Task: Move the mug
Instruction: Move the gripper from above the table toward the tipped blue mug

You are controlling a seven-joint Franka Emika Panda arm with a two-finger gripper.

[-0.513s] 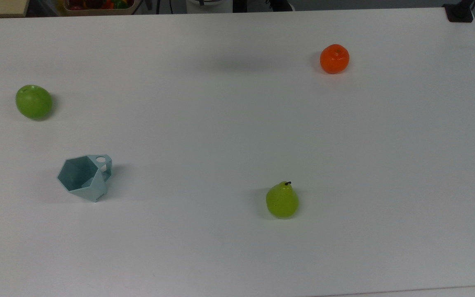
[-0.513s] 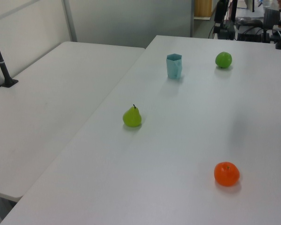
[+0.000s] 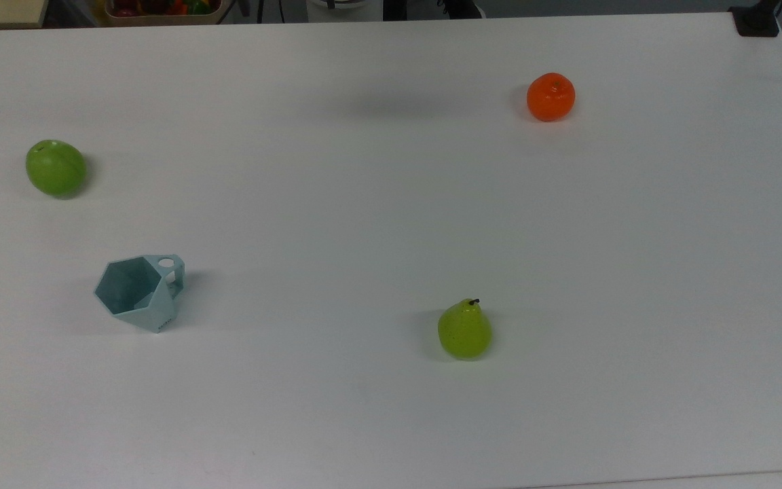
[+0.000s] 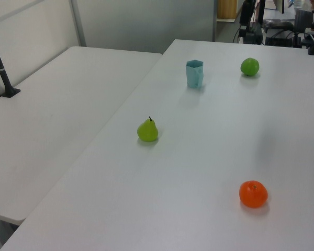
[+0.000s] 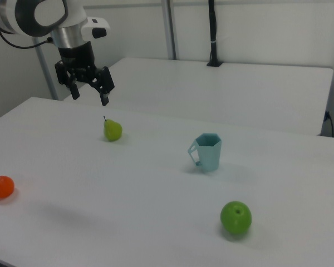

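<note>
mug (image 5: 207,151) upright, untouched | gripper (image 5: 90,98) aloft, fingers wide | arm cropped

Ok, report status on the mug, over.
Gripper open, high above the table, empty. Mug upright, untouched, standing clear. Pear below the gripper; green apple nearest the mug, not touching.

Worktop (image 3: 377,204): white, plain, carrying three fruits set well apart.
Green apple (image 3: 56,168): near the top view's left edge, lying on its side.
Orange (image 3: 550,97): toward the top view's upper right.
Pear (image 3: 464,330): yellow-green, dark stem up, right of centre in the top view.
Second table (image 4: 52,125): white, just beside the worktop, on the left view's left.
</note>
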